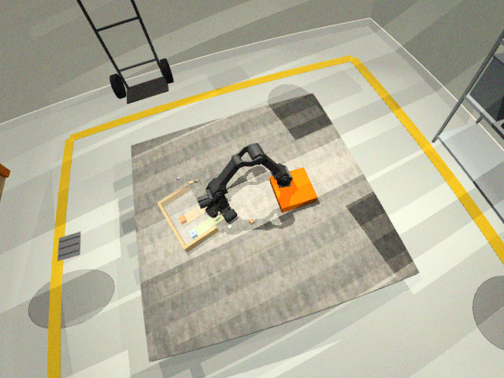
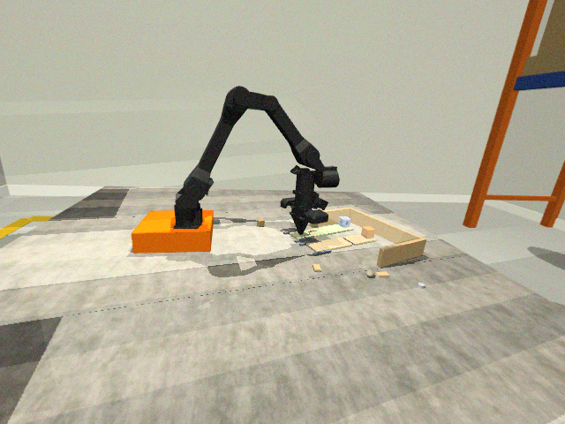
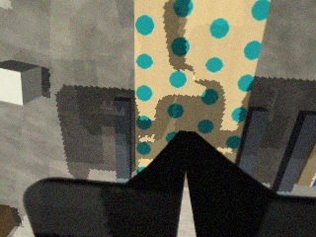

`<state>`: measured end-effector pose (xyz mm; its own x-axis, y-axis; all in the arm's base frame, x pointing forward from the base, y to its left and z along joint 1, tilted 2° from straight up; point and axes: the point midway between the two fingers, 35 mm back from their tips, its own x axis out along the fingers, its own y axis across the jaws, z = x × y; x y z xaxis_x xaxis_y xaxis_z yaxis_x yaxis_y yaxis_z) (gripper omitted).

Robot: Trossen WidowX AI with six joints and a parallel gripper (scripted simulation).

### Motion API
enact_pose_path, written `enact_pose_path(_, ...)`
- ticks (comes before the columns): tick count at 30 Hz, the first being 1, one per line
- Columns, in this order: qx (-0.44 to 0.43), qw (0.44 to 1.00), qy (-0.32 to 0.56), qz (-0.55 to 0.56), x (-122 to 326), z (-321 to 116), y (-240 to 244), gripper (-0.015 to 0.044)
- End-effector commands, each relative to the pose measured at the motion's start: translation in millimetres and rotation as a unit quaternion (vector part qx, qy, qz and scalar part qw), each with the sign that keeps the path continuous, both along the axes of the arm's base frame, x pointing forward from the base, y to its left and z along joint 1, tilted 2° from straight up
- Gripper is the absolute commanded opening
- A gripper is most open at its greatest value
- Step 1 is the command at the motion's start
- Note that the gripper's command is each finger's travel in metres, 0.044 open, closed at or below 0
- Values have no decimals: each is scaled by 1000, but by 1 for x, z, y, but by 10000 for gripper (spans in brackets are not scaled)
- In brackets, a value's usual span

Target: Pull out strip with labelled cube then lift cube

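A strip with teal dots (image 1: 205, 225) (image 2: 324, 231) (image 3: 197, 30) lies flat, with a pale blue-white cube (image 1: 193, 233) (image 2: 344, 222) at its far end. Its near end is partly hidden by the arm in the top view. A second, tan strip (image 1: 192, 216) (image 2: 330, 245) lies beside it and shows a seam across it, with an orange-tan cube (image 1: 183, 218) (image 2: 367, 231) on its far part. Markings on the cubes are too small to read. My gripper (image 2: 300, 232) (image 3: 186, 138) is shut and empty, pointing down over the near part of the dotted strip. Whether the tips touch it is unclear.
A low wooden wall (image 1: 175, 225) (image 2: 401, 253) surrounds the strips' far ends. Dark rails (image 3: 123, 138) (image 3: 252, 143) flank the dotted strip. A white block (image 1: 229, 226) (image 3: 11, 84) and a small brown cube (image 1: 251, 221) (image 2: 260, 223) lie nearby. Small chips (image 2: 317, 268) (image 2: 382, 274) lie outside the wall.
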<state>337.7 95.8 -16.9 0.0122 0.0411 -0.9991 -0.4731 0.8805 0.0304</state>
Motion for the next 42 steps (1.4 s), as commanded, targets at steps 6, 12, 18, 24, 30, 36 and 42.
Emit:
enact_pose_path(6, -3, 1000, 7, 2, -16, -3, -8, 0)
enact_pose_path(12, -4, 1000, 7, 2, -24, -4, -12, 0)
enact_pose_path(18, -4, 1000, 7, 2, -32, -4, -17, 0)
enact_pose_path(24, -4, 1000, 8, 2, -41, -5, -21, 0)
enact_pose_path(30, -4, 1000, 8, 2, -48, -6, -25, 0)
enact_pose_path(36, -4, 1000, 8, 2, -57, -6, -29, 0)
enact_pose_path(42, -4, 1000, 9, 2, -65, -6, -34, 0)
